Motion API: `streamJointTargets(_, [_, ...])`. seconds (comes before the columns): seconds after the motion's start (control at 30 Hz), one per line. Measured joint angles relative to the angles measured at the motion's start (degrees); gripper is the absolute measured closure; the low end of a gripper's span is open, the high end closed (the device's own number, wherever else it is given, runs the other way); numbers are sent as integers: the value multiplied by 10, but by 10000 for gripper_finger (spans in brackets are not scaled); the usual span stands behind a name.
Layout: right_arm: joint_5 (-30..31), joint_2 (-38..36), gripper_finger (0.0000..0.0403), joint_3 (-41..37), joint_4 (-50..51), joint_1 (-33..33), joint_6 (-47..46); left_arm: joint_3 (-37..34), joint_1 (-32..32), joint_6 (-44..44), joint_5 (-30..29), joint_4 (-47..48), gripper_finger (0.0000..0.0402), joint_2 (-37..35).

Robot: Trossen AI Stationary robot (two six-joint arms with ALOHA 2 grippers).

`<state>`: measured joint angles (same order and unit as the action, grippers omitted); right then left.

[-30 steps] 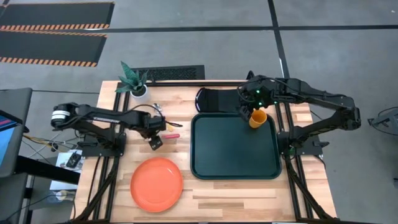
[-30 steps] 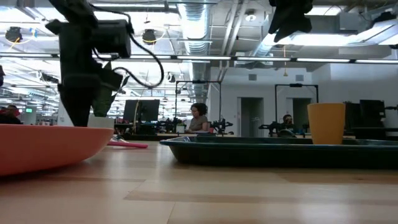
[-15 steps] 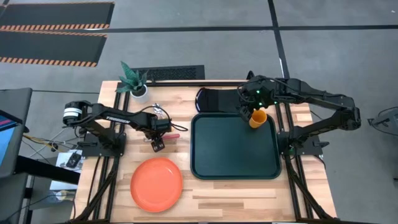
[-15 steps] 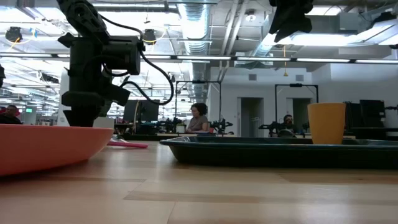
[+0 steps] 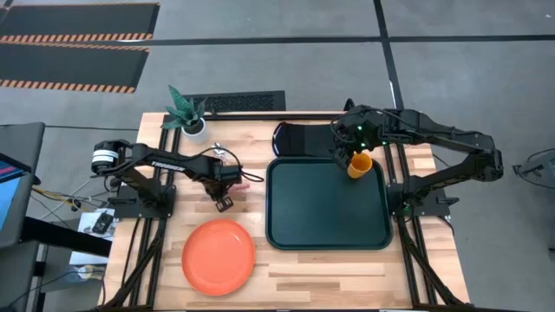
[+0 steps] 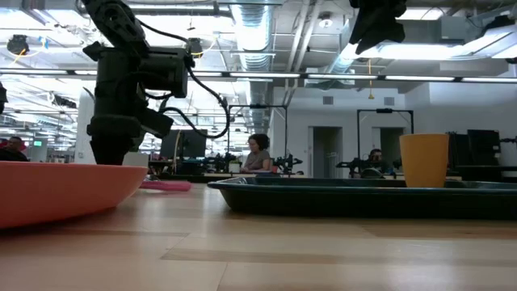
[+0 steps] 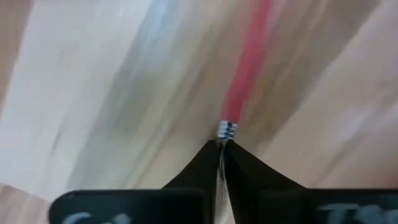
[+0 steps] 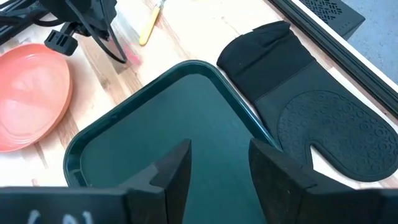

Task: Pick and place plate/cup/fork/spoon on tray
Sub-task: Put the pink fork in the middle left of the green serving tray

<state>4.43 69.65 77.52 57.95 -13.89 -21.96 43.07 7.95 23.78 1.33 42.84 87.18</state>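
Note:
My left gripper (image 5: 231,184) stands at the table's left-middle with its fingers down, shut on the fork (image 7: 245,81), whose red-pink handle also shows in the high view (image 5: 247,184) and the low view (image 6: 166,185). The orange-red plate (image 5: 218,256) lies flat near the front edge. The orange cup (image 5: 359,164) stands upright in the dark tray's (image 5: 286,234) far right corner. My right gripper (image 8: 217,168) hangs open and empty above that corner, beside the cup. The spoon's yellow handle (image 8: 151,28) lies on the table beyond my left arm. My left gripper pinches the fork at its silver metal end (image 7: 227,129), right where the red-pink handle begins, between the tips of its two fingers. The fingers come from above, pointing down. The handle reaches away from the fingers, low over the table; whether it is lifted clear, I cannot tell.
A dark oven mitt (image 5: 303,139) lies just beyond the tray's far edge. A white plant pot (image 5: 192,124) stands at the far left corner. Bare wood lies between the plate and the tray and along the front edge.
My left gripper has gone a little toward the table's right edge, onto the fork. My right arm has kept still.

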Motion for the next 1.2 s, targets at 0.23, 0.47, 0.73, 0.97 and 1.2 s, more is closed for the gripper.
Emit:
streamJointTargets(0.23, [0, 0, 223, 0, -3, -2, 0, 45, -5, 25, 35, 27, 400, -1])
streamJointTargets(0.47, [0, 0, 221, 0, -16, -2, 1, 144, -26, 9, -16, 64, 401, -2])
streamJointTargets(0.73, [-105, 0, 224, 0, -62, -53, 0, 307, -75, -125, -211, 83, 401, -21])
streamJointTargets(0.97, [-277, 0, 221, 0, -156, -129, -2, 380, -121, -409, -320, 11, 401, -76])
streamJointTargets(1.2, [-377, 0, 223, 0, -281, -170, -84, 401, -128, -692, -304, -115, 401, -84])
